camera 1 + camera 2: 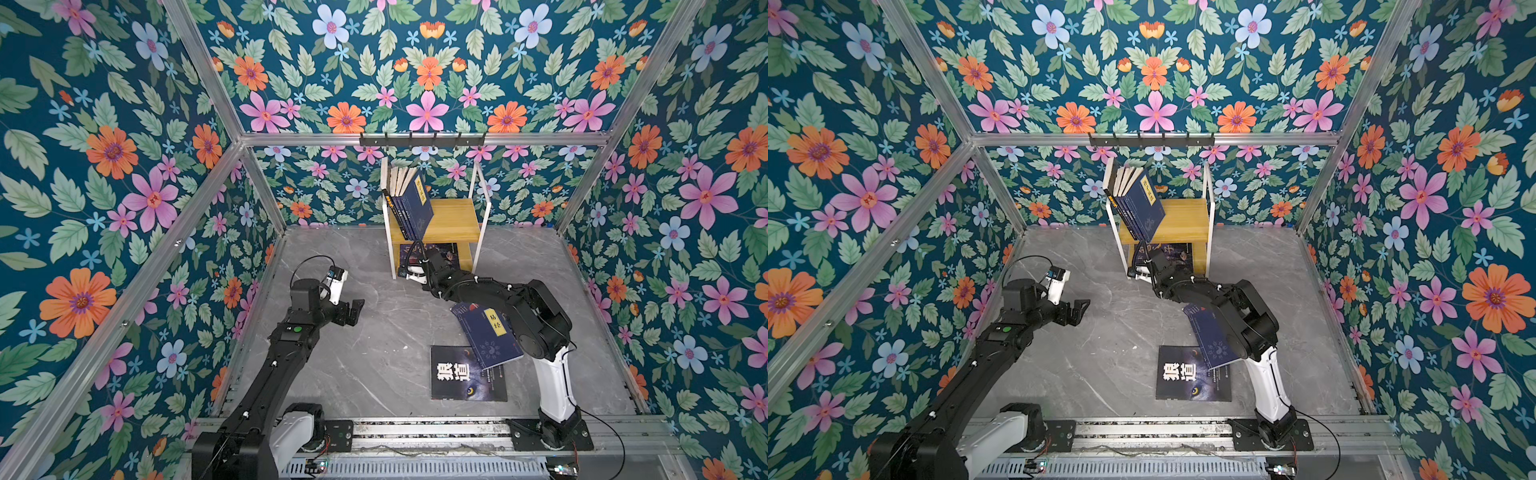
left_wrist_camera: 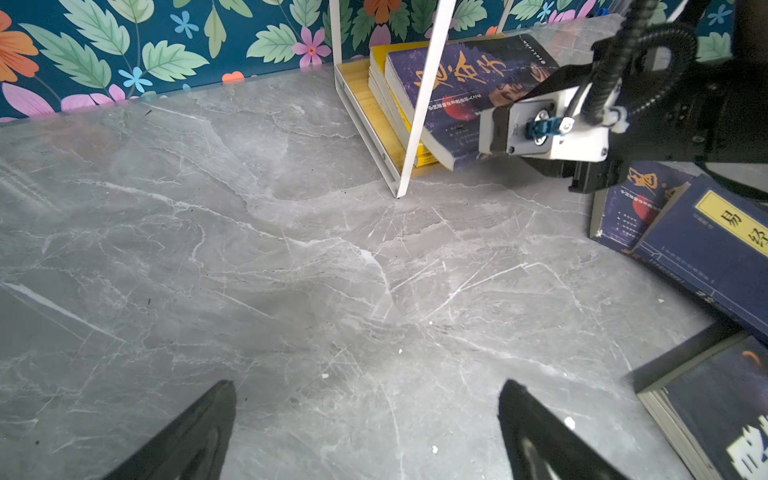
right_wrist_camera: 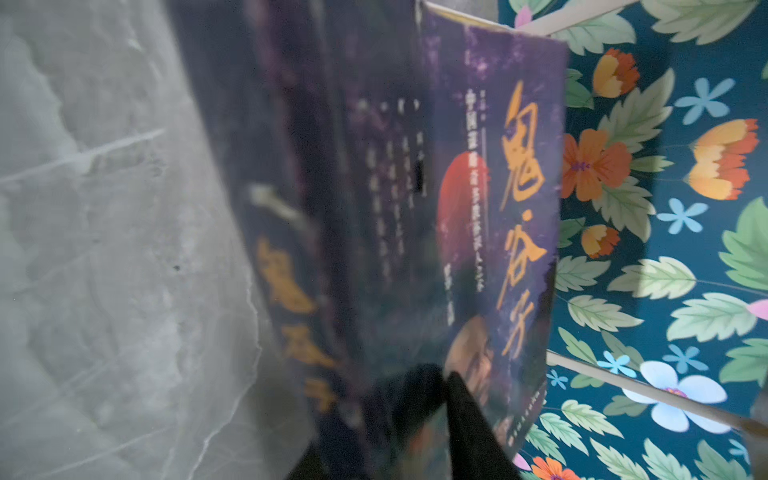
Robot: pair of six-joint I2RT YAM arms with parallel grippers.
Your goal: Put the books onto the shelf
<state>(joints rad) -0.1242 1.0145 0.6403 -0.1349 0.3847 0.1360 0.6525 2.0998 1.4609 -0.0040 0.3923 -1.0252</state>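
Had the right gripper point(image 1: 408, 267) low in the shelf point(image 1: 455, 220) at 12 o'clock, at the purple book point(image 2: 465, 79) lying on its lower tier with a corner jutting toward 6 o'clock. Could not tell whether pinching or freed (view too blurred). Called for full release, a flat nudge flush, then a level retreat. Held the left gripper point(image 2: 370, 390) spread at 9 o'clock.

Showing light yellow boards and a white frame on the shelf point(image 1: 457, 220). Wearing navy with yellow labels on the upright books point(image 1: 417, 203) and the loose book point(image 1: 486, 340). Carrying purple with orange lettering on the portrait book point(image 2: 469, 83), black with white characters and a yellow eye on the wolf book point(image 1: 457, 376). Spreading white-veined grey over the tabletop point(image 1: 365, 353).
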